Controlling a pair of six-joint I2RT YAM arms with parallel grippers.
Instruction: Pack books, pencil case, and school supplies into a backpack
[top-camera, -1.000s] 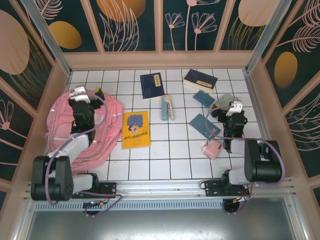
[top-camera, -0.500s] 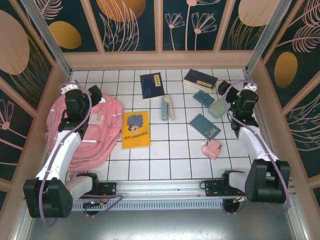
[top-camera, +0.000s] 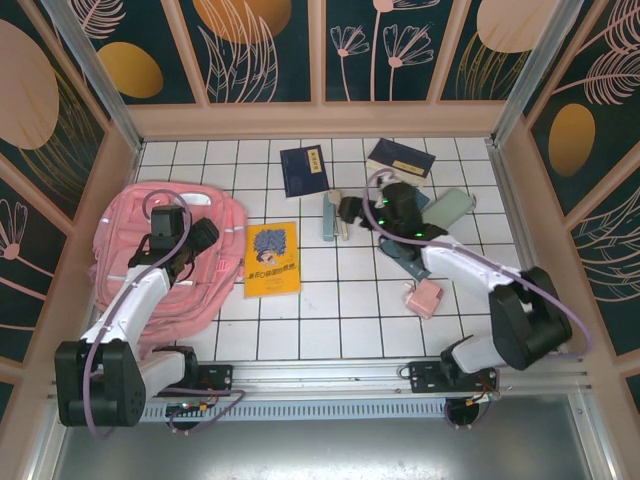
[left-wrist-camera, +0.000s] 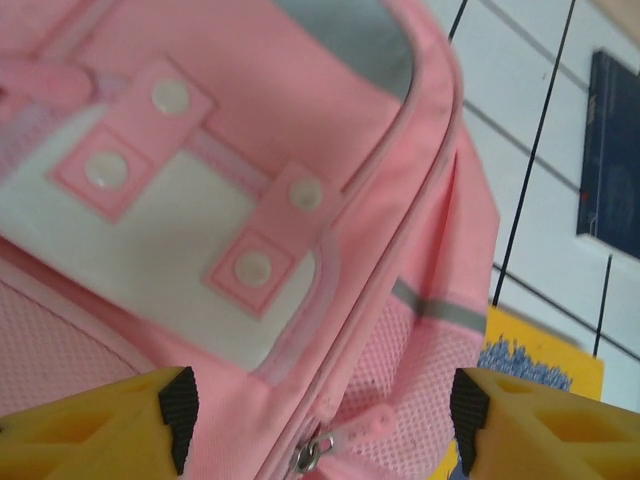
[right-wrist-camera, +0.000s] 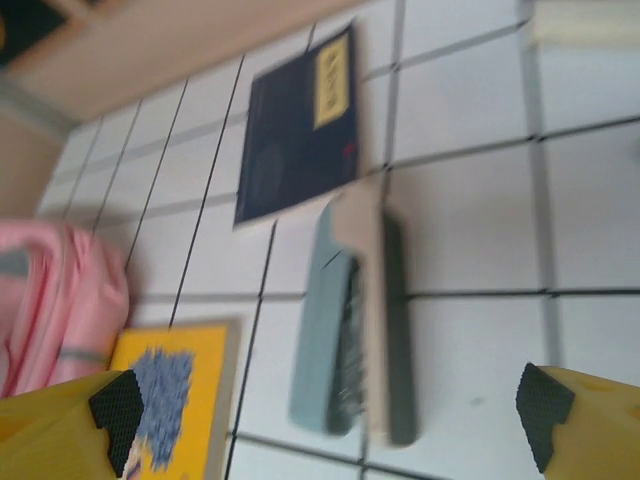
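The pink backpack (top-camera: 140, 262) lies flat at the left. My left gripper (top-camera: 207, 238) hovers low over its right side. In the left wrist view this gripper (left-wrist-camera: 323, 420) is open, its pads either side of a metal zipper pull (left-wrist-camera: 310, 455) with a pink tab, without touching it. My right gripper (top-camera: 345, 212) is open well above the teal-and-beige bar (right-wrist-camera: 355, 330). The yellow book (top-camera: 272, 258) lies beside the backpack. Two navy books (top-camera: 305, 170) (top-camera: 400, 158) lie at the back.
A mint pouch (top-camera: 450, 208) lies at the right, a pink block (top-camera: 425, 297) nearer the front. A teal pad (top-camera: 405, 255) is partly under my right arm. Wooden walls (top-camera: 515, 200) close in the white tiled floor (top-camera: 330, 300).
My right arm swung left from the right wall to above the bar. My left gripper moved from the backpack's back edge toward its front, and its jaws narrowed somewhat.
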